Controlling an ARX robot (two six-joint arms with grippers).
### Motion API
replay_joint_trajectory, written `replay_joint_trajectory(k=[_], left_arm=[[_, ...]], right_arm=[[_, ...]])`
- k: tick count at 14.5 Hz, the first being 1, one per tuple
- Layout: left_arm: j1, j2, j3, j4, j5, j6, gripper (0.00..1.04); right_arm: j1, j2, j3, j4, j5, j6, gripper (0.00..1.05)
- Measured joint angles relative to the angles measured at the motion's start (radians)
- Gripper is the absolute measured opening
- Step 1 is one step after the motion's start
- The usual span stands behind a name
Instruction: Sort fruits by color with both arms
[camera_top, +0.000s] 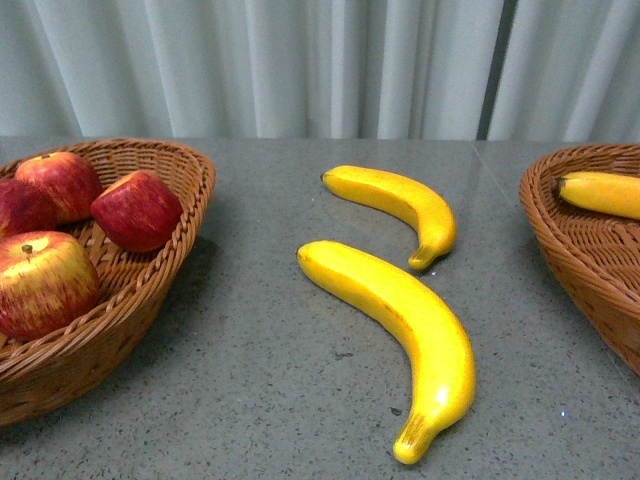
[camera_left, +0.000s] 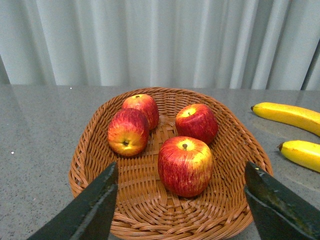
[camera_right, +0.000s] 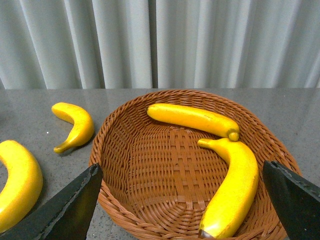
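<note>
Here, in the front view, we see a grey table (camera_top: 260, 380). A wicker left basket (camera_top: 195, 175) holds red apples (camera_top: 137, 208), and a right basket (camera_top: 560, 215) shows one stored banana (camera_top: 600, 192). Between the baskets lie a far banana (camera_top: 395, 197) and a near banana (camera_top: 400, 320), close together but apart. No arm shows.

In the left wrist view, the left gripper (camera_left: 181, 166) hovers before the four apples, jaws wide and empty.

In the right wrist view, the right gripper (camera_right: 181, 166) hangs before its basket, jaws wide and empty. A second stored banana (camera_right: 235, 185) lies inside.

We judge the apples sorted and the two loose bananas the step in hand. Next, the right arm must reach one, close across its middle and carry it to the right basket.
</note>
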Motion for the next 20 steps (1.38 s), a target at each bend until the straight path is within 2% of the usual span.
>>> replay_joint_trajectory(k=[2,4,5,7,8,9,11,12,13,14,17,20], left_arm=[[0.000,0.000,0.000,0.000,0.000,0.000,0.97],[0.000,0.000,0.000,0.000,0.000,0.001,0.98],[0.000,0.000,0.000,0.000,0.000,0.001,0.98],[0.000,0.000,0.000,0.000,0.000,0.001,0.98],[0.000,0.000,0.000,0.000,0.000,0.001,0.98],[0.000,0.000,0.000,0.000,0.000,0.001,0.98],[0.000,0.000,0.000,0.000,0.000,0.001,0.98],[0.000,0.000,0.000,0.000,0.000,0.001,0.98],[0.000,0.000,0.000,0.000,0.000,0.001,0.98],[0.000,0.000,0.000,0.000,0.000,0.001,0.98],[0.000,0.000,0.000,0.000,0.000,0.001,0.98],[0.000,0.000,0.000,0.000,0.000,0.001,0.98]], right_arm=[[0.000,0.000,0.000,0.000,0.000,0.000,0.98],[-0.012,0.021,0.000,0.039,-0.039,0.001,0.98],[0.008,0.184,0.019,0.236,-0.116,0.002,0.98],[0.172,0.653,0.146,0.620,-0.109,-0.011,0.98],[0.231,0.875,0.269,0.737,-0.104,-0.012,0.98],[0.253,0.958,0.328,0.750,-0.094,-0.011,0.98],[0.355,1.245,0.555,0.654,-0.072,-0.018,0.98],[0.411,1.382,0.666,0.563,-0.060,-0.026,0.98],[0.494,1.544,0.845,0.396,-0.053,-0.064,0.98],[0.526,1.589,0.912,0.309,-0.046,-0.096,0.98],[0.550,1.648,0.947,0.146,-0.019,-0.169,0.98],[0.550,1.664,0.946,0.110,-0.002,-0.211,0.98]])
